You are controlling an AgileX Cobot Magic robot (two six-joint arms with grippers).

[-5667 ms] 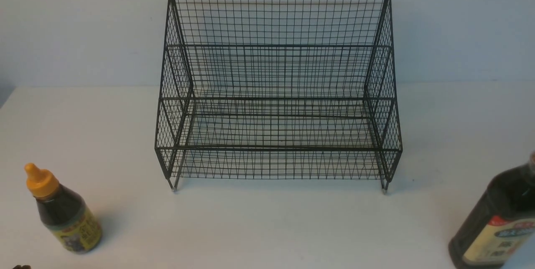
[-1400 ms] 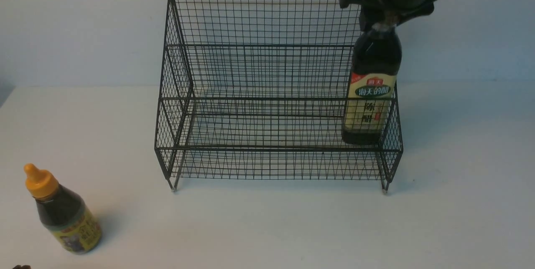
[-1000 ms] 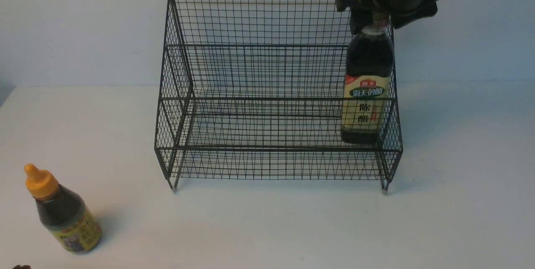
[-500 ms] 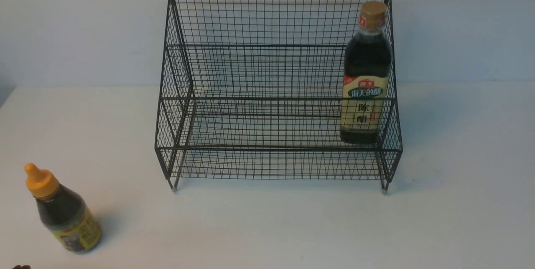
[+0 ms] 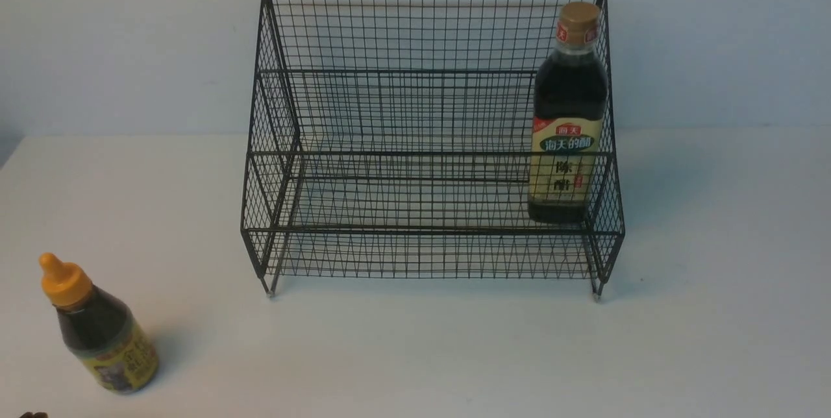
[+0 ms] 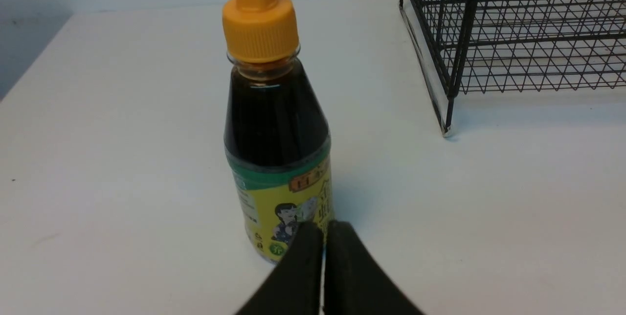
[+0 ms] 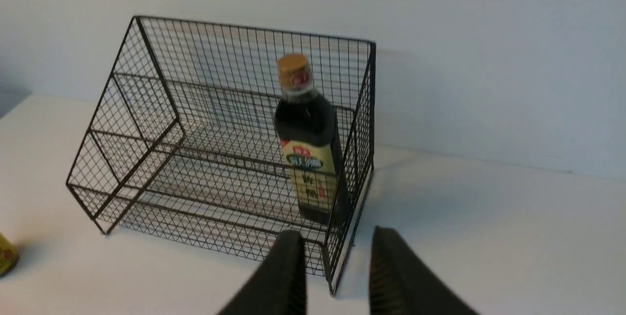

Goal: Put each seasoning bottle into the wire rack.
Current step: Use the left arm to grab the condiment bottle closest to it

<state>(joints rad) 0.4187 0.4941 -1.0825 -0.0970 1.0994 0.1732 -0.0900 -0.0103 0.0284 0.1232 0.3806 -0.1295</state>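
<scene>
The black wire rack (image 5: 428,113) stands at the table's middle back. The tall bottle (image 5: 568,113) with tan cap and cream-green label stands upright on the rack's lower tier at its right end; it also shows in the right wrist view (image 7: 310,144). The short bottle (image 5: 97,330) with orange pointed cap and yellow label stands on the table at the front left. In the left wrist view, my left gripper (image 6: 323,229) is shut and empty, just in front of the short bottle (image 6: 276,129). My right gripper (image 7: 337,239) is open and empty, back from the rack (image 7: 146,124).
The white table (image 5: 415,346) runs up to a pale wall (image 5: 130,41) behind the rack. No arm shows in the front view.
My right gripper has let go of the tall bottle on the rack's lower tier and pulled back out of the front view. The short bottle has not moved.
</scene>
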